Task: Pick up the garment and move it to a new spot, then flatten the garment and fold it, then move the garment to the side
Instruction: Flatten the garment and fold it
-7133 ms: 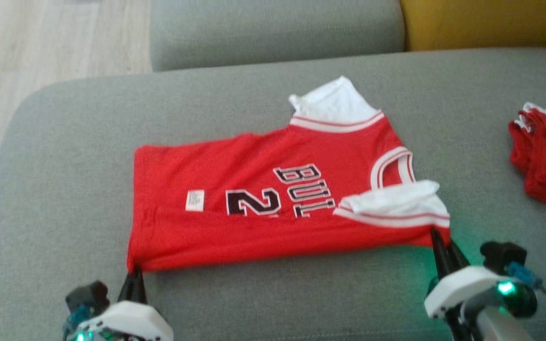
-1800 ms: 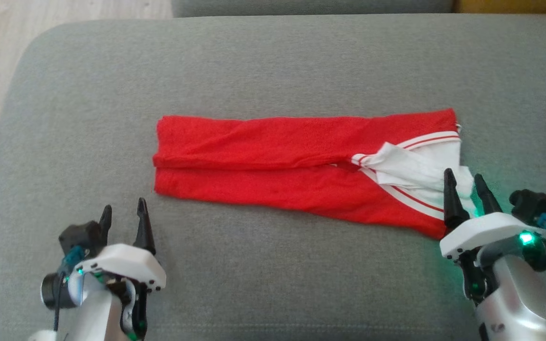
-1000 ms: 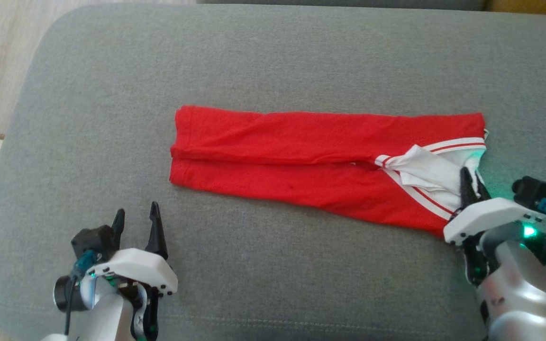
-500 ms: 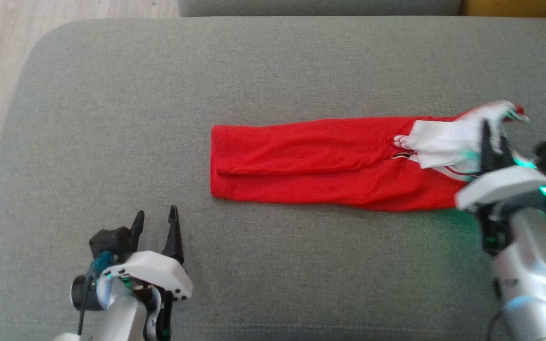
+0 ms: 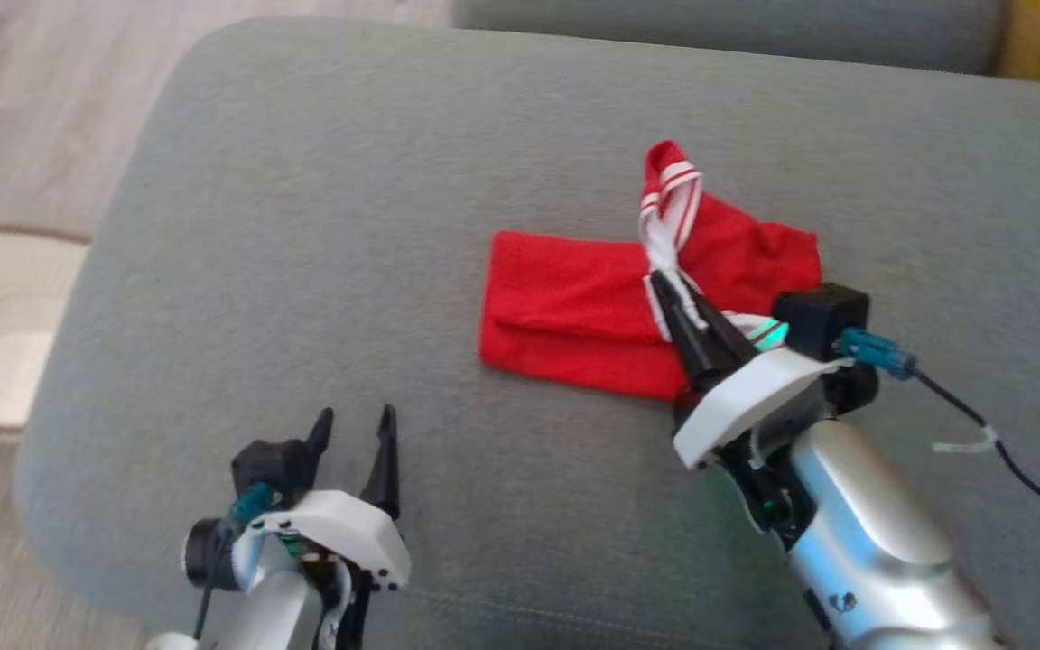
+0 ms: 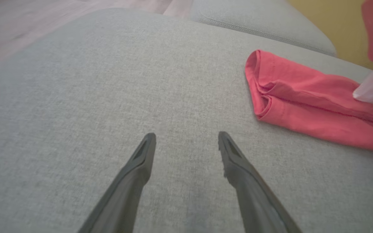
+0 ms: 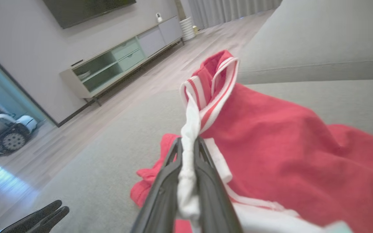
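Judged light and limp: a thin red jersey [image 5: 574, 311] of soft knit, with no stiffness, bound to sag and fall open wherever left unsupported, yet likely to cling to the weave of the grey sofa cushion [image 5: 303, 226] and drag rather than slide. Best taken at a doubled edge or at the thick striped trim [image 5: 667, 185], through all layers at once, so as not to peel off the top ply alone. Folded into a narrow bright-red band, doubled lengthwise, with a rounded fold at its 9 o'clock end and white lining and red-and-white ribbing bunched at the other. Lying toward 2 o'clock from the cushion's middle in the head view, flat at 9 o'clock, raised and curling over at 3 o'clock. Pinched there by the right gripper [image 5: 660, 282], fingers pressed nearly together on a twist of white fabric just under the trim, with that end held above the rest. At 7 o'clock from the jersey and well apart from it, the left gripper [image 5: 356, 417], spread wide and empty, tips toward 12 o'clock. Probably mid-fold, end over end, with some risk of the bunched trim landing crooked.
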Motion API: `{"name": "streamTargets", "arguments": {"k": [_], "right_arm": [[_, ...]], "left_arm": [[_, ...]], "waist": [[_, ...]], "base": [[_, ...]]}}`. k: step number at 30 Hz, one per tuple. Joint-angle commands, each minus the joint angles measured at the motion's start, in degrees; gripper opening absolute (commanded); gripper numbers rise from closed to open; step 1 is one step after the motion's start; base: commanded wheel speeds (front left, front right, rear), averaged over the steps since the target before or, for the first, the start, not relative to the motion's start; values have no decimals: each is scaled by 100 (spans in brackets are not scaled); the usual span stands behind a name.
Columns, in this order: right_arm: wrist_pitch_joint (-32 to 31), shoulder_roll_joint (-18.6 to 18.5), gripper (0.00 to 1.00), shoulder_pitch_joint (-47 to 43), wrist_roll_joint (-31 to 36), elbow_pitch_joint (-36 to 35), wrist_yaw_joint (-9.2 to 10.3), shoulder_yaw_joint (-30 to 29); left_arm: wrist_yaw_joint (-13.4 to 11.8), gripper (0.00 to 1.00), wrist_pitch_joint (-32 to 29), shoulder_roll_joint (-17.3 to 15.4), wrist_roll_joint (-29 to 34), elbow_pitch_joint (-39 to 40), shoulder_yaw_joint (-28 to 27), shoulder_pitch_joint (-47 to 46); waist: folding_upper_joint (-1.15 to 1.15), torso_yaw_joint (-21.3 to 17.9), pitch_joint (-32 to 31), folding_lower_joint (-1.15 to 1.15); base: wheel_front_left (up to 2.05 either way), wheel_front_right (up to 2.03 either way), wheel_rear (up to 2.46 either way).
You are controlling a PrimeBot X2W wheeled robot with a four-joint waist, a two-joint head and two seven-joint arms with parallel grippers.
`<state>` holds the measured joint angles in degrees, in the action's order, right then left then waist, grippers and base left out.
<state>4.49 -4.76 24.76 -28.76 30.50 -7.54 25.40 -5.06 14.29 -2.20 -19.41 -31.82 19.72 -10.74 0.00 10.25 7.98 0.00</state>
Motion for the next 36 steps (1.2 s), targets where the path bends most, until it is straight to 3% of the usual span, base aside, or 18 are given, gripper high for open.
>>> {"name": "streamTargets", "arguments": {"k": [1,9,10,12,18,23,28,36], "right_arm": [[15,130,0,215,-40,-132,5,157],[231,185,0,597,-343,455,5,427],[273,186,18,639,-454,494,5,516],[427,186,100,718,-726,534,5,642],[880,187,100,963,-865,959,5,546],[1039,183,100,1014,-385,1348,5,-271],[1048,142,100,668,458,1003,5,-1482],[1050,172,100,-202,1604,320,5,-2582]], "left_arm": [[-23,100,71,-68,-62,129,-66,-180],[-94,100,71,-68,-217,128,296,-204],[-103,100,71,-68,-238,132,320,-202],[-127,100,71,-68,-269,146,359,-200],[-196,100,71,-68,-265,183,293,-215],[-225,100,71,-68,-193,252,161,-276],[-245,100,71,-68,-46,349,-41,-317],[-270,100,71,-68,212,487,-418,-257]], "waist": [[0,350,39,0],[0,1003,121,0],[0,1043,125,0],[0,1078,134,0],[0,846,137,0],[0,438,104,0],[0,1,84,0],[0,-503,-5,0]], "base": [[0,0,0],[0,0,0],[0,0,0],[0,0,0],[0,0,0],[0,0,0],[0,0,0],[0,0,0]]}}
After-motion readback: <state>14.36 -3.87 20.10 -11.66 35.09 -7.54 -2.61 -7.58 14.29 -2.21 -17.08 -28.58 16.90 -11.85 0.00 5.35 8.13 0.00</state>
